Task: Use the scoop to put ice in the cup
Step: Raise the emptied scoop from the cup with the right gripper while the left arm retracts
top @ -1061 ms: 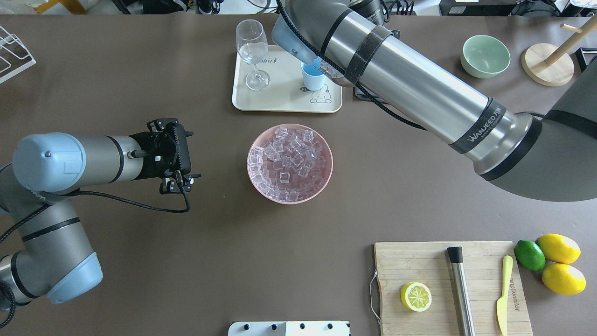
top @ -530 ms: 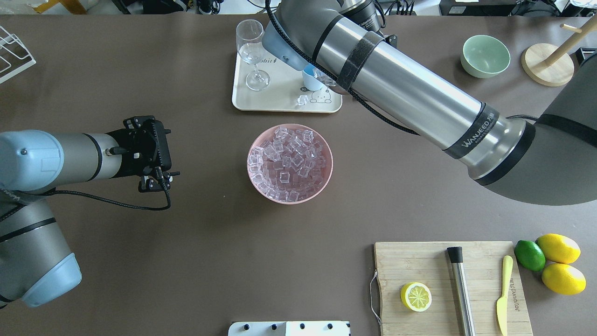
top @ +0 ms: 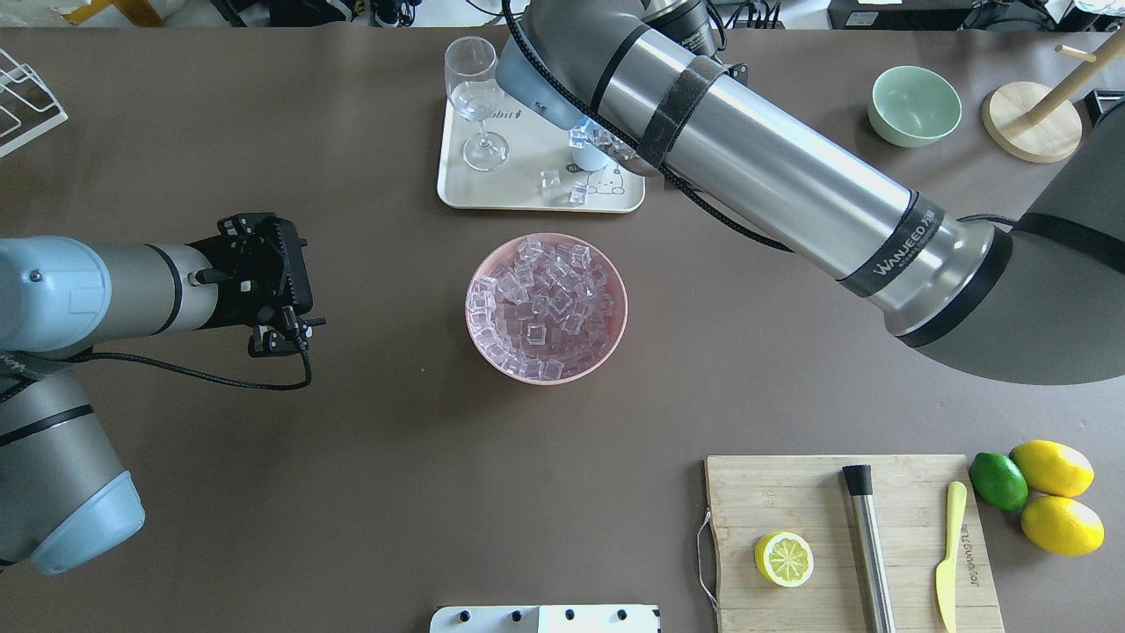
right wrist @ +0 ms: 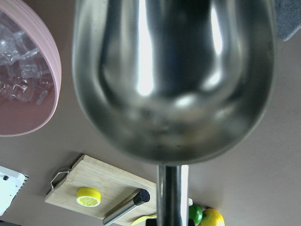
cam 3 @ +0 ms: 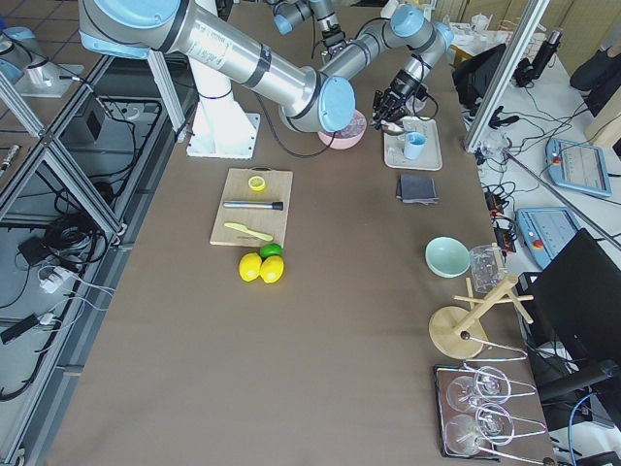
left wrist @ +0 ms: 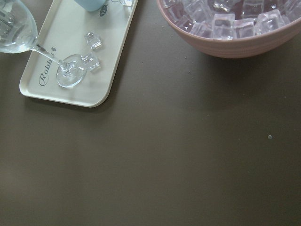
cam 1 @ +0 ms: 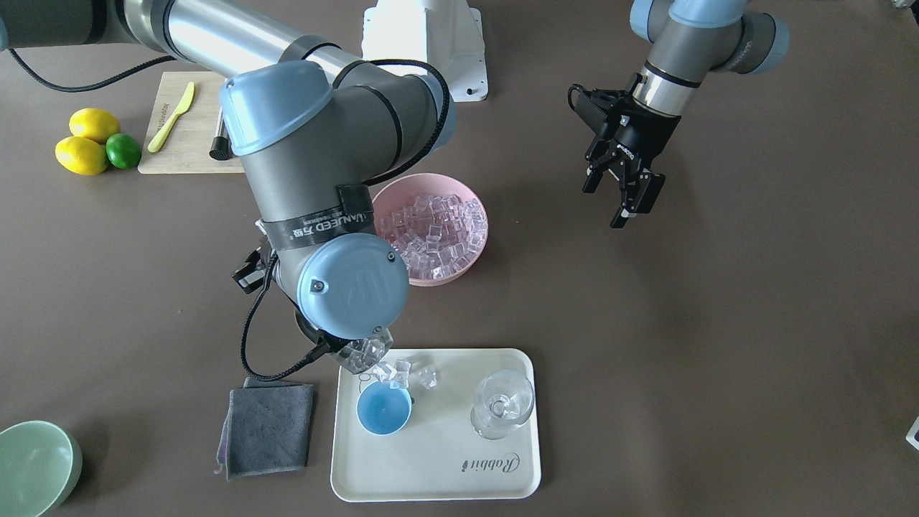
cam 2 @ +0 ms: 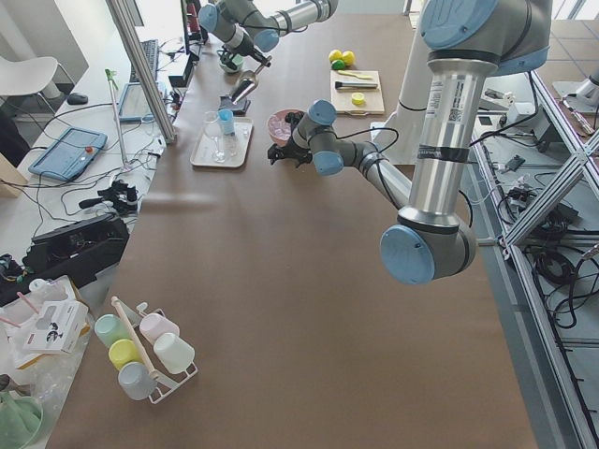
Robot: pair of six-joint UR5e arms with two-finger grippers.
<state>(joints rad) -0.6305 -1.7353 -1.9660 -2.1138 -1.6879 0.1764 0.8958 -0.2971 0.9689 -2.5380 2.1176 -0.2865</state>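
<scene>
On the brown table [top: 352,492], ice [top: 549,179] litters the tray [top: 492,192].

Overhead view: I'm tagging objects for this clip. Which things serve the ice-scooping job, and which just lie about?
Job: scoop, ice, cup, pink bowl, tray.
Lying about: glass, green bowl, cloth, board, lemons, lime, knife, rod.

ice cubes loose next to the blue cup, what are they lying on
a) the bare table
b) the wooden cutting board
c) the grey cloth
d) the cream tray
d: the ice cubes lie on the cream tray, just beside the cup rather than in it.
</scene>
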